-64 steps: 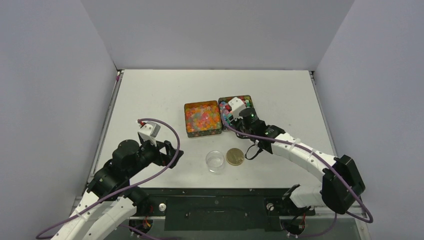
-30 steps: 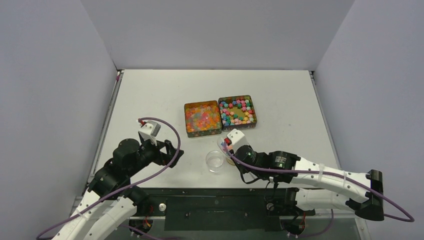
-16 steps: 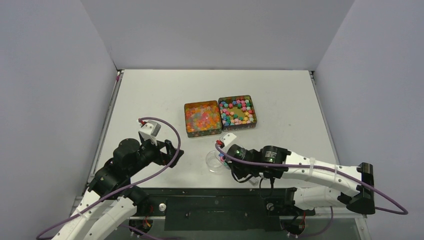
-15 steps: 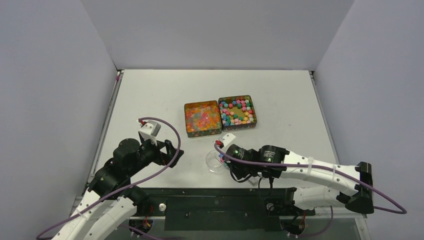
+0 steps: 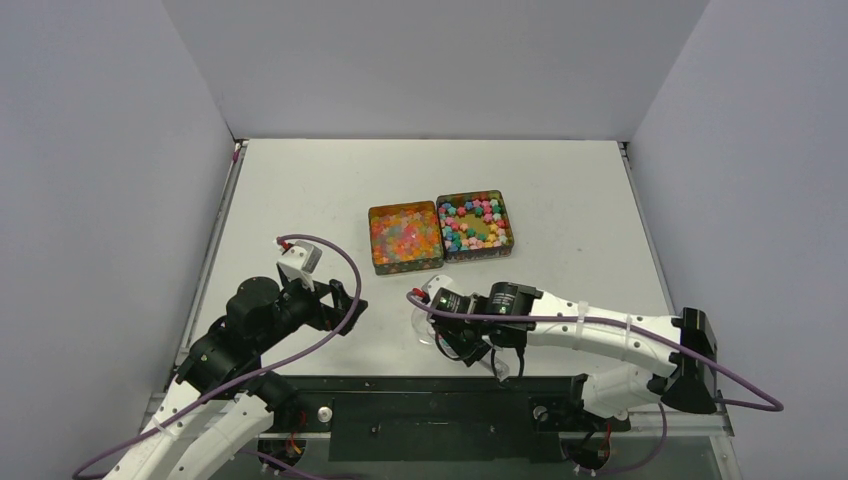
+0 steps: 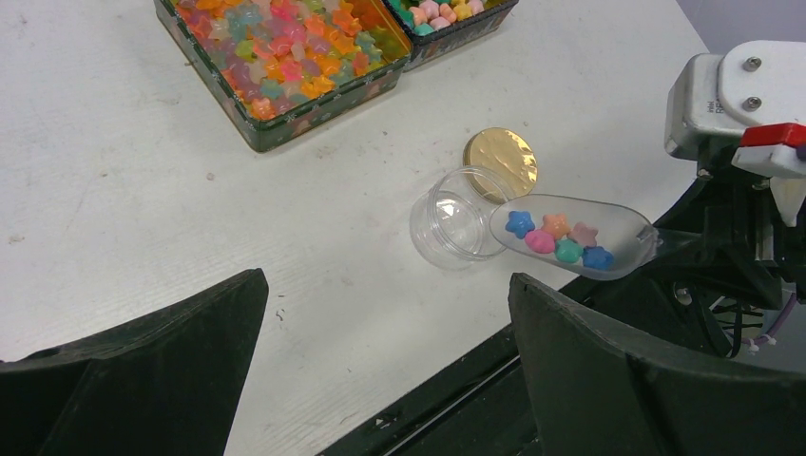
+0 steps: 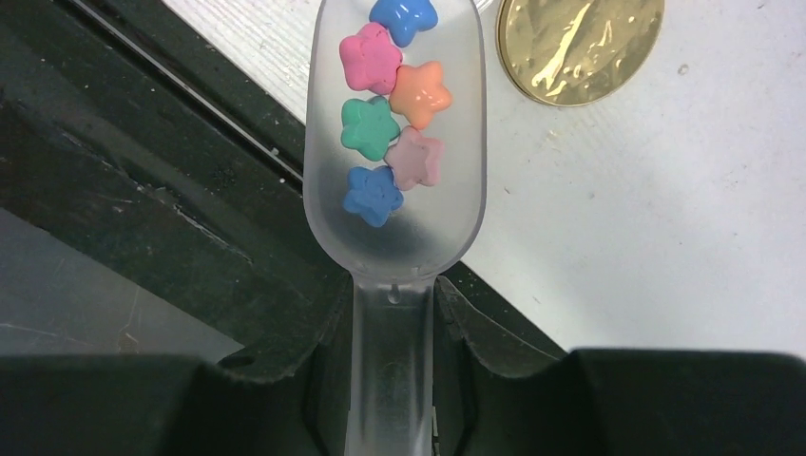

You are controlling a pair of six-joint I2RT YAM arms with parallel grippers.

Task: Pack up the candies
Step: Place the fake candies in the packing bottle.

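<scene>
- Step in hand, by my reading: carrying a scoopful to the jar (image 6: 430,239); pour not yet made.
- Right gripper (image 7: 390,306) was clenched on the handle of the scoop (image 7: 435,228). Left gripper (image 6: 380,380) was spread wide, grasping nothing, well apart from the work.
- 6 candies (image 7: 369,128) lay in the scoop bowl: 2 blue, 2 pink, 1 orange, 1 green. The rest sat in the left tin (image 5: 405,266) and right tin (image 5: 480,254), beyond the jar.
- Scoop tip reached the jar's mouth in the left wrist view; the jar looked empty.
- Next move likely calls for tipping the tip down over the mouth, slowly, so the candies slide in and none skip onto the table (image 5: 300,190).
- Candies: star-shaped, opaque, matte, hard-looking. The left tin's looked glossier.
- Scoop: frosted clear plastic, rounded trough, narrow handle.
- Jar: clear, round, low, thin-walled; probably light and easy to nudge.
- Lid (image 6: 501,163): flat, round, shiny gold, just beside the jar.
- Tins: square, dark patterned walls.
</scene>
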